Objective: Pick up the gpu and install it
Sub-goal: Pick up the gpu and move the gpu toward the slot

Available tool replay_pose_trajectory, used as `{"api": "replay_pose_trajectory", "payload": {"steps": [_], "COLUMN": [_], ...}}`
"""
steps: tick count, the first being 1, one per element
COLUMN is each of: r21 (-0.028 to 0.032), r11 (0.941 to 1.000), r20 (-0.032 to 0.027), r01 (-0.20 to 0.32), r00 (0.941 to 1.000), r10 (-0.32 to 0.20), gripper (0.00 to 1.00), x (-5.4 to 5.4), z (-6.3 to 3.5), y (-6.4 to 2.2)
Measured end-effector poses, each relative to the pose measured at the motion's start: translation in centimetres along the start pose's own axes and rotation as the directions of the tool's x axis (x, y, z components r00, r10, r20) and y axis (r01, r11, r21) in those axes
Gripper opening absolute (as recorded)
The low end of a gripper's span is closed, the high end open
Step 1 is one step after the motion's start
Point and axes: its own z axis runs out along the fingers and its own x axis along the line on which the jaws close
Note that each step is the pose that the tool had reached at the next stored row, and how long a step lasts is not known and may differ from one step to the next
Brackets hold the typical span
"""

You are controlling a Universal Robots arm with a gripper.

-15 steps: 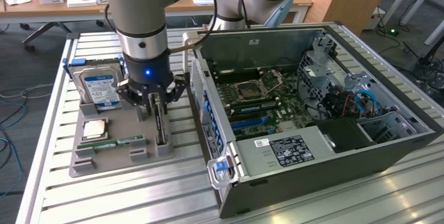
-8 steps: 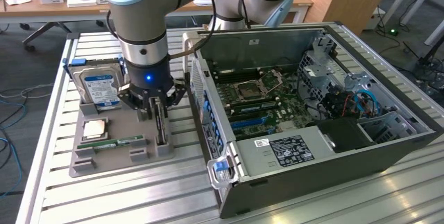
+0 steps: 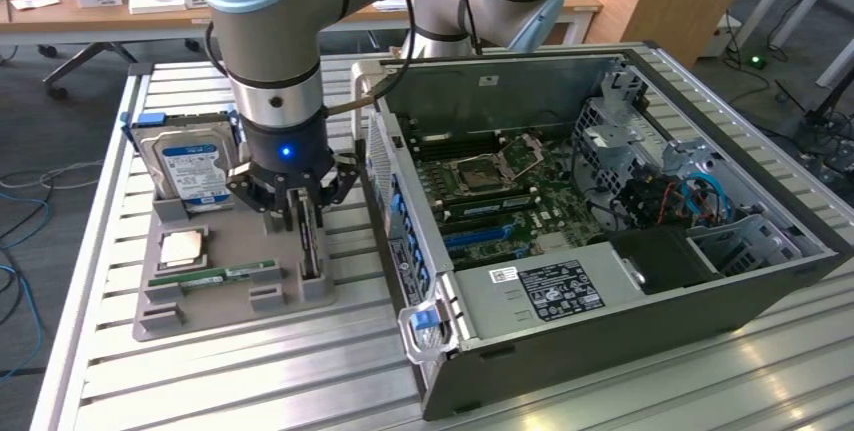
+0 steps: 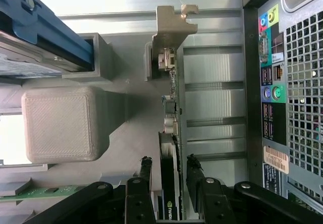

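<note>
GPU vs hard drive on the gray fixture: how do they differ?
The gpu is a thin dark card on its long edge; the hard drive is a thicker silver block, label facing out. The open gripper straddles the gpu; the hard drive stands clear of it, toward the exterior view's left. Both sit in the gray fixture, outside the case.

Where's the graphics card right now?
The graphics card stands on edge in the grey holder, on the exterior view's left of the open computer case, between the open fingers of the gripper.
</note>
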Motion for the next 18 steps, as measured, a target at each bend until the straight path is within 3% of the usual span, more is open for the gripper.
{"api": "replay_pose_trajectory", "payload": {"steps": [18], "r21": [-0.0002], "r11": [1.0000], "r20": [0.0002], "r01": [0.000], "r00": [1.0000], "r10": [0.000], "gripper": [0.40], "x": [0.00], "z": [0.07], "y": [0.00]}}
